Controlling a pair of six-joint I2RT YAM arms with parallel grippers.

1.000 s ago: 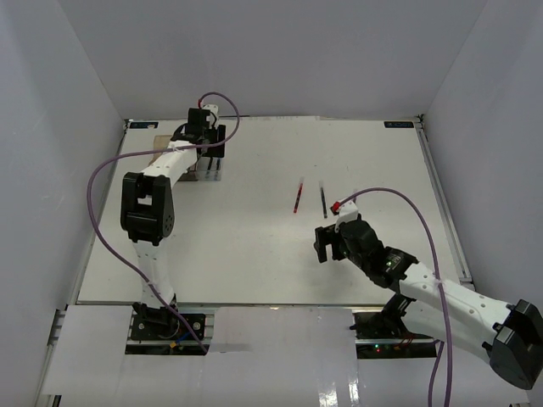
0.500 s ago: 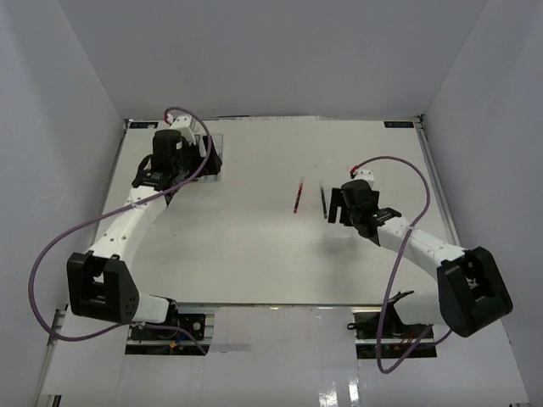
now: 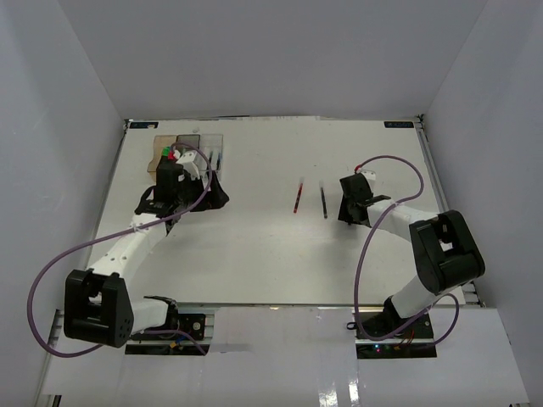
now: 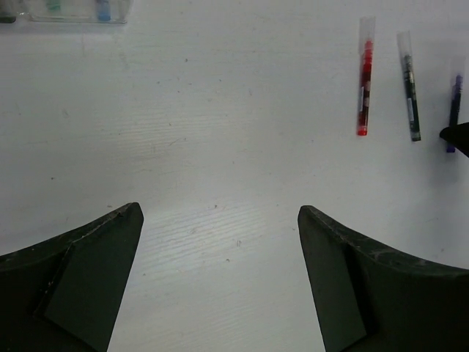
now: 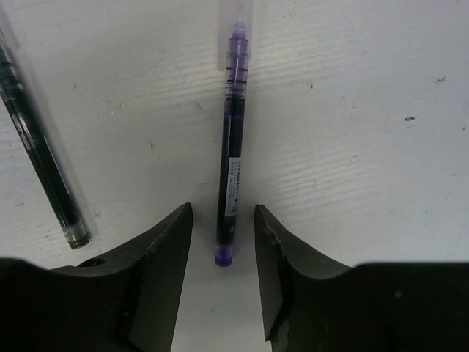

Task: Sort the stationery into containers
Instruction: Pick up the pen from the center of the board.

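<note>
The white worktop [image 3: 254, 254] as I see it from the remote station. Both arms reach across it, the left along the left edge and the right folded in from the right edge.

My right end effector [image 5: 222, 213] is low over the worktop, right of centre. Its jaws are partly drawn in and straddle the lower end of a purple pen [image 5: 232, 147]. A sliver of worktop shows on either side, so nothing is clamped yet. My left end effector [image 4: 218, 213] is spread wide and empty above bare worktop, just short of the containers [image 3: 188, 144].

Half a second ago the left end effector sat over those containers. It has since pulled back toward the near edge, uncovering them. Over the same time the right end effector turned and came down over the purple pen.

The containers stand in a row at the far left corner, amber, smoky and clear. In the overhead view something green shows in the amber one. The left wrist view catches a green and a blue piece in the clear one, and I cannot make out any other contents.

The red pen [image 3: 298, 197] and the dark pen lie loose side by side near the middle of the worktop, both running far to near. The purple pen lies just to the right of the dark one.
</note>
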